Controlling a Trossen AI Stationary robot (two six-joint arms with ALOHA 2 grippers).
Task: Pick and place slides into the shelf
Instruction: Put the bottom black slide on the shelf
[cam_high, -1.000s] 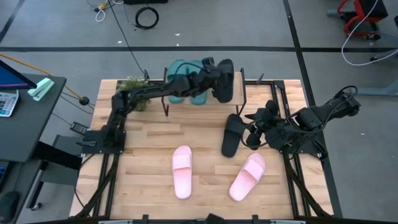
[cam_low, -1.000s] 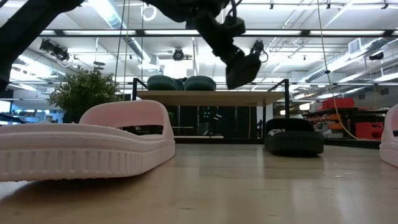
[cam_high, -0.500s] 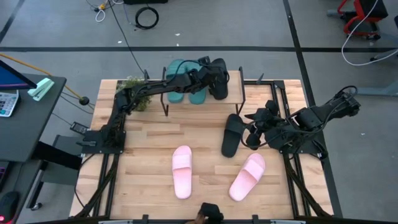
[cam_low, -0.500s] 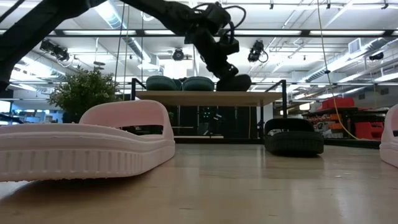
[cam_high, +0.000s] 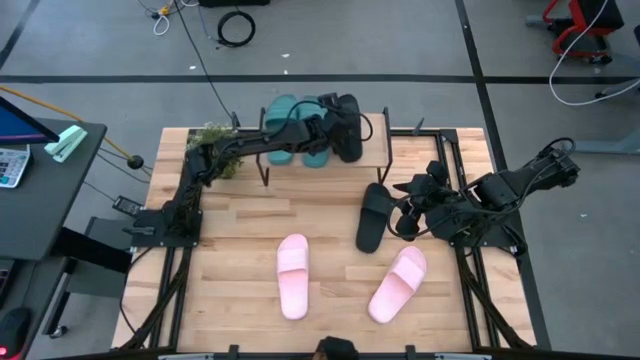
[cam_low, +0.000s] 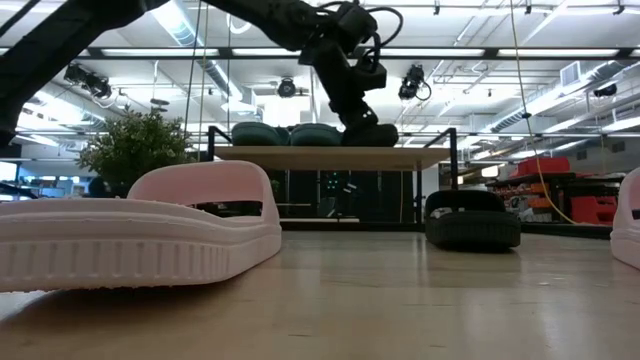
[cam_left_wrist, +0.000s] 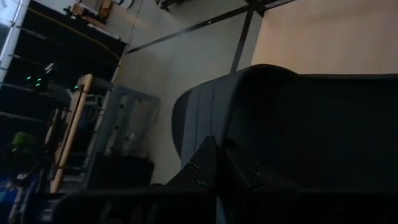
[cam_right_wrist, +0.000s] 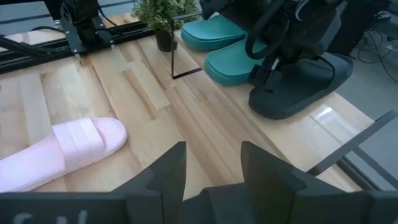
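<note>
One black slide (cam_high: 348, 122) lies on the shelf's top board (cam_high: 376, 152), right of the two teal slides (cam_high: 296, 130), soles down. My left gripper (cam_high: 333, 124) is shut on it; the low view shows the gripper (cam_low: 352, 108) just above the slide (cam_low: 372, 134). The other black slide (cam_high: 371, 216) lies flat on the table. My right gripper (cam_high: 402, 214) hovers open just right of it, holding nothing. Two pink slides (cam_high: 293, 275) (cam_high: 398, 283) lie near the front edge. My left gripper holds the black slide at its strap area, on the side facing the teal slides (cam_right_wrist: 273, 73). The fingers slant down from the table's left. The gripper's own body hides the exact spot. The slide's sole rests on the shelf board (cam_low: 330, 154).
A small potted plant (cam_high: 215, 148) stands at the shelf's left end. The shelf's thin black frame legs (cam_high: 388, 165) stand on the table's far half. A bare stretch of table lies between the shelf and the pink slides.
My left gripper, still shut, has carried the black slide down and toward the teal slides and tipped downward. The slide, tilted in the air right of the teal slides a second ago, now sits level on the shelf board beside them.
</note>
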